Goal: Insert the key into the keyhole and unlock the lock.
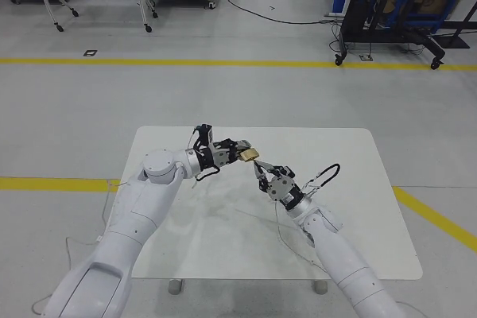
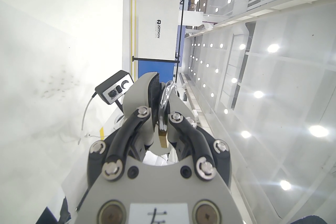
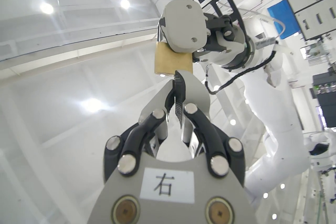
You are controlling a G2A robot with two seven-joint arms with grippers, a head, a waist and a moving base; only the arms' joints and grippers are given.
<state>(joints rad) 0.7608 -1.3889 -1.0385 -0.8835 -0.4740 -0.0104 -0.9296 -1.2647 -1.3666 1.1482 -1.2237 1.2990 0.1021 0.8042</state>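
A brass lock (image 1: 249, 154) hangs in the air over the middle of the white table (image 1: 342, 238). My left gripper (image 1: 238, 149) is shut on it from the left. In the left wrist view the left gripper (image 2: 161, 86) clamps the silver shackle (image 2: 166, 93), with the brass body (image 2: 163, 139) sticking out toward the right gripper. My right gripper (image 1: 260, 168) sits just below and right of the lock, shut on the key (image 1: 256, 163). In the right wrist view the right gripper (image 3: 177, 78) touches the underside of the lock (image 3: 170, 59). The key (image 3: 178, 104) is a dark strip between the pads, its blade hidden.
The left gripper's grey finger (image 3: 183, 25) covers the upper part of the lock. The right arm's wrist camera box (image 2: 115, 91) shows just beyond the left gripper. Yellow floor lines (image 1: 222, 62) run around the table, and a black cart (image 1: 389, 32) stands far back right.
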